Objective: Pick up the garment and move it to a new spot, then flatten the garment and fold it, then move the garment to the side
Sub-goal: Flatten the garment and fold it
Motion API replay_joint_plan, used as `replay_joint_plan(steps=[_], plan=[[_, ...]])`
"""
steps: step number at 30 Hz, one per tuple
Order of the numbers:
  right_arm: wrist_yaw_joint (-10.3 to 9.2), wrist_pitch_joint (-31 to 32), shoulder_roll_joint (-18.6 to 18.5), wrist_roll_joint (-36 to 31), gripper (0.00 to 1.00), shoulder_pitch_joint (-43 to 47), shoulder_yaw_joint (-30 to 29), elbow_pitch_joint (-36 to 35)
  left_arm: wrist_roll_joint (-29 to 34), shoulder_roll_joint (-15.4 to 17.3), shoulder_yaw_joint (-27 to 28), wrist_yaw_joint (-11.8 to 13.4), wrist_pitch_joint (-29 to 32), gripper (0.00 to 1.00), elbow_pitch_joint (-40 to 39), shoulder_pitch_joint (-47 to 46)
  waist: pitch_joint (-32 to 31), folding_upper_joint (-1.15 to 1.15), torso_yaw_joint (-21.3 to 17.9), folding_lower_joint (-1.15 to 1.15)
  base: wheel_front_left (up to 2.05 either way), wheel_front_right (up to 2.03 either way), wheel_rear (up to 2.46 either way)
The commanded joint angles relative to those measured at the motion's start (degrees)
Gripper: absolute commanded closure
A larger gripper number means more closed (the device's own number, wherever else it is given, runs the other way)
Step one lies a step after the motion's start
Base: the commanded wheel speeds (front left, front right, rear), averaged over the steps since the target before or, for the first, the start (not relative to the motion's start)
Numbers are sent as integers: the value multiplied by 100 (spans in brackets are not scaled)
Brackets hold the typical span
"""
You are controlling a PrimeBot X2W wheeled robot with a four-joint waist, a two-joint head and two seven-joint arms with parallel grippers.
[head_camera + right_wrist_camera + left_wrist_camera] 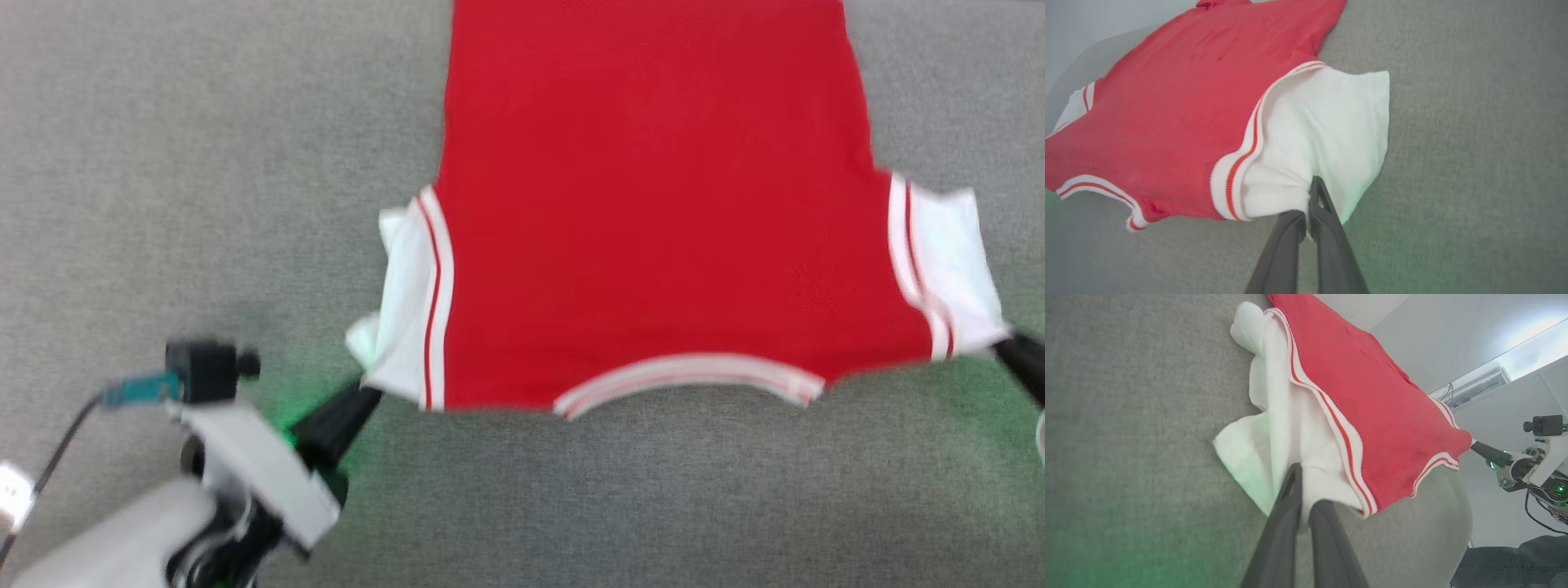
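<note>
The head view was soft all over, the garment (653, 204) smeared at its edges by blur, under even, diffuse light with hardly a shadow. A green glow stained the grey cloth surface (163, 163) beside the left gripper (369, 394) and near the right gripper (1002, 348). Both wrist views were sharper, though green tinted the white sleeve (1249, 457) there. In the left wrist view a bright strip of light (1527, 343) glared at the upper right, and the surface's far edge bowed.

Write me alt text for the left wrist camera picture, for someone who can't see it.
The left claw, shut, pinches the white sleeve of a red shirt spread on a grey fabric surface. At the far side, the right claw holds the shirt's opposite corner.
</note>
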Motion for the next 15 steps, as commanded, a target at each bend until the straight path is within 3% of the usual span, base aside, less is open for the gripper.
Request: replay_joint_plan(steps=[1, 11, 15], plan=[[-8, 34, -49, -13, 100, 214, -107, -84, 40, 149, -20, -2, -40, 100, -94, 182, -127, 0, 51, 0, 0, 0, 0], [-9, 652, -364, -108, 100, 2324, -1239, -1170, 166, 952, 180, 489, -140, 100, -1472, 1313, -231, 0, 97, 0, 0, 0, 0], [-8, 904, -263, -297, 100, 3058, -1905, -1645, 212, 1112, 427, 674, -147, 100, -1884, 1676, -194, 0, 85, 0, 0, 0, 0]])
